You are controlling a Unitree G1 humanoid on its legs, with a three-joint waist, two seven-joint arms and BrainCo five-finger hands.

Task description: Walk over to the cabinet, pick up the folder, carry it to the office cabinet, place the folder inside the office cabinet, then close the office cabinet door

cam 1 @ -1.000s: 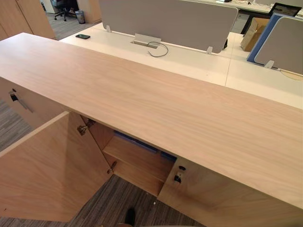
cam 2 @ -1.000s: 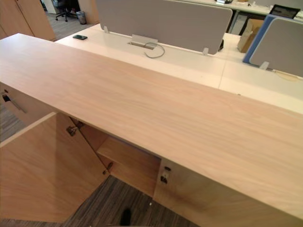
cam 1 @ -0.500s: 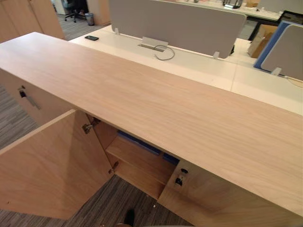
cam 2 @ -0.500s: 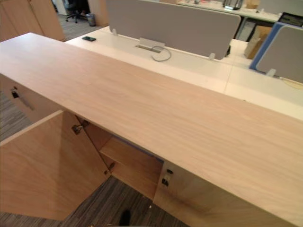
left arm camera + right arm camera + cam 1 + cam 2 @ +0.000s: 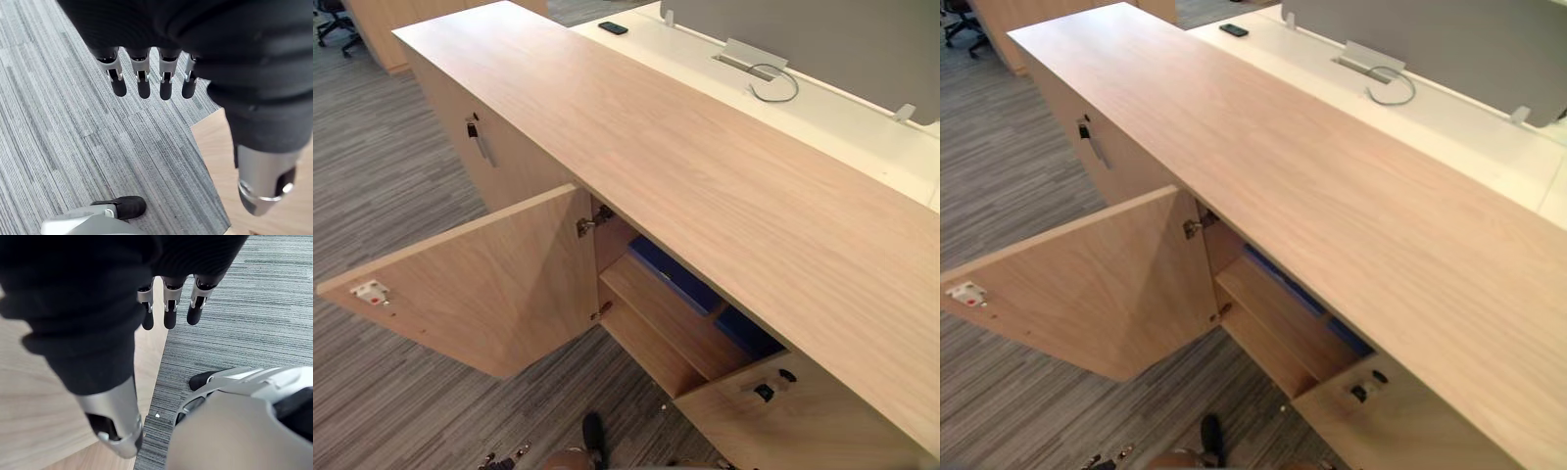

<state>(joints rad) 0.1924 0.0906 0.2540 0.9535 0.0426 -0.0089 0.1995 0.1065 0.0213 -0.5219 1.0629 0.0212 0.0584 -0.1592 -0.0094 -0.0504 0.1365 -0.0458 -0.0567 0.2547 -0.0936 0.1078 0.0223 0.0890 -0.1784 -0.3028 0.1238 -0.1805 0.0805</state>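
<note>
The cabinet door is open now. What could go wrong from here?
The door stands wide open across the carpet; a hard push from the open left hand might slam it. The blue folder lies on the upper shelf; if it slides forward, the door could catch it.

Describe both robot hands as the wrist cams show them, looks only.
Left robot hand: black ribbed cover over back and wrist, a row of silver fingers with dark rounded tips, a thick silver thumb with a dark tip. Right robot hand: same build and colours.
</note>
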